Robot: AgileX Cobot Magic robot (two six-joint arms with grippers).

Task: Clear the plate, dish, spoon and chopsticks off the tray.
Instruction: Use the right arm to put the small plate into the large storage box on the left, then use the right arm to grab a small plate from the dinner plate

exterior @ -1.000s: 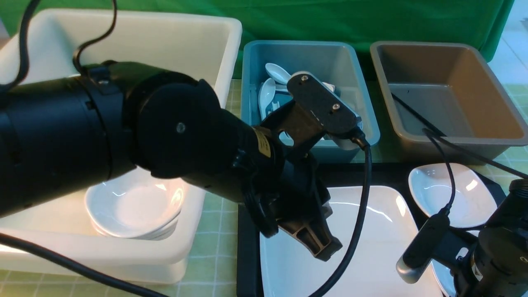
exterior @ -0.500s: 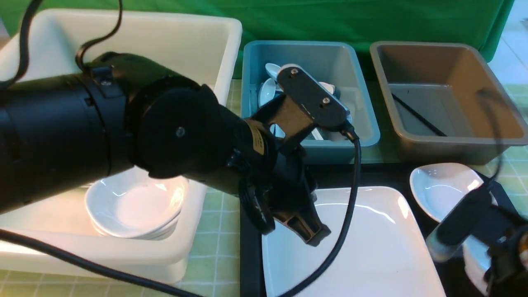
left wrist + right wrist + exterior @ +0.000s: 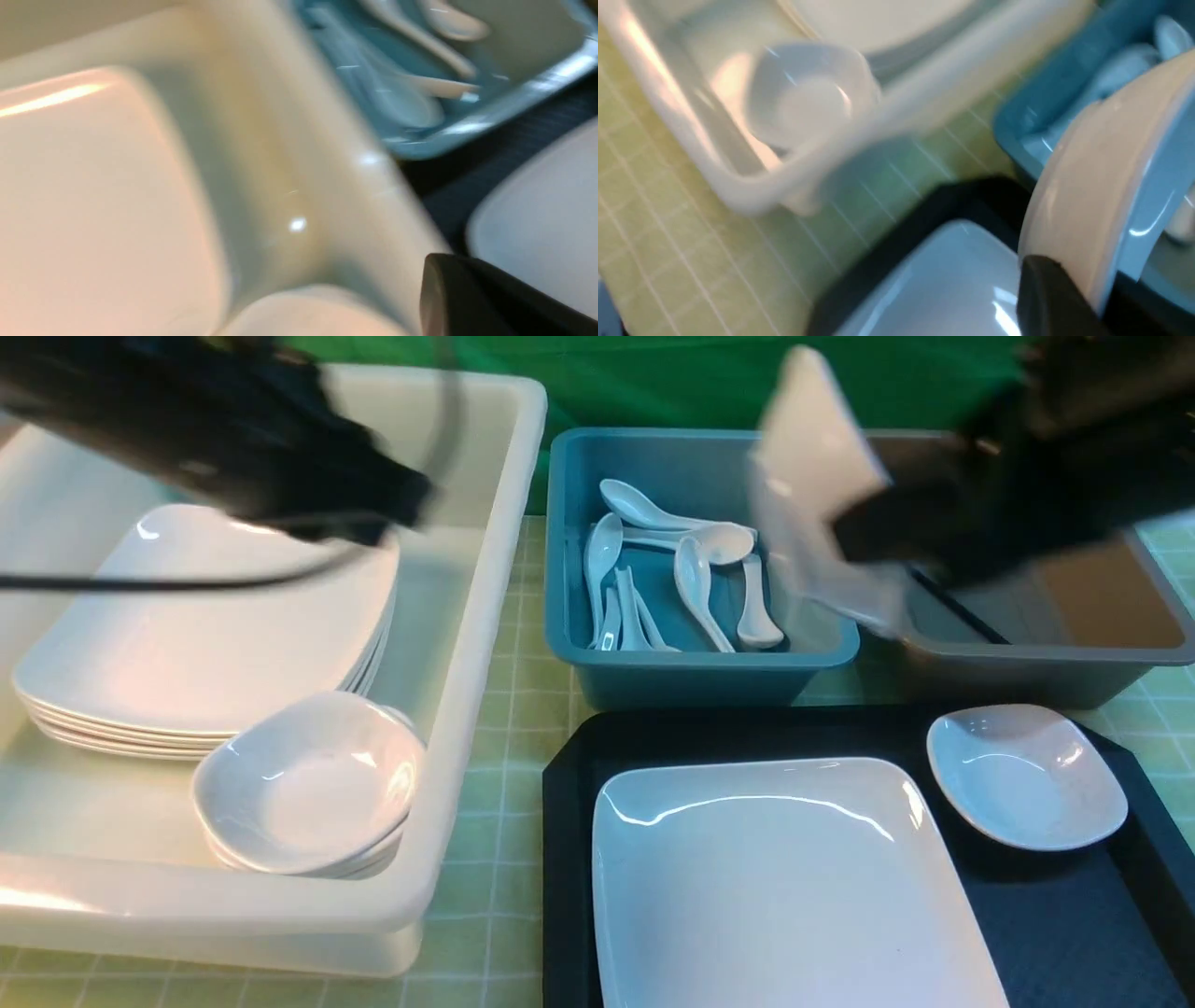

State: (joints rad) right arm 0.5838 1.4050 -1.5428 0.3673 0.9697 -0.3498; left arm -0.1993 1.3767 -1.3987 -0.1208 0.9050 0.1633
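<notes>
Front: right gripper (image 3: 854, 537) pinches a tilted dish (image 3: 817, 476) above the blue bin's (image 3: 700, 672) 3 o'clock edge. It is blurred, so likely moving fast, and the glossy dish could slip. Left gripper (image 3: 373, 509) is blurred over the white bin (image 3: 485, 616). Plate (image 3: 775, 877) sits on the tray (image 3: 569, 775), second dish (image 3: 1027, 775) at its 2 o'clock. Checked green cloth (image 3: 504, 775), green backdrop (image 3: 653, 383).
Left wrist: both fingers show, closed together.
Right wrist: dish rim clamped.
</notes>
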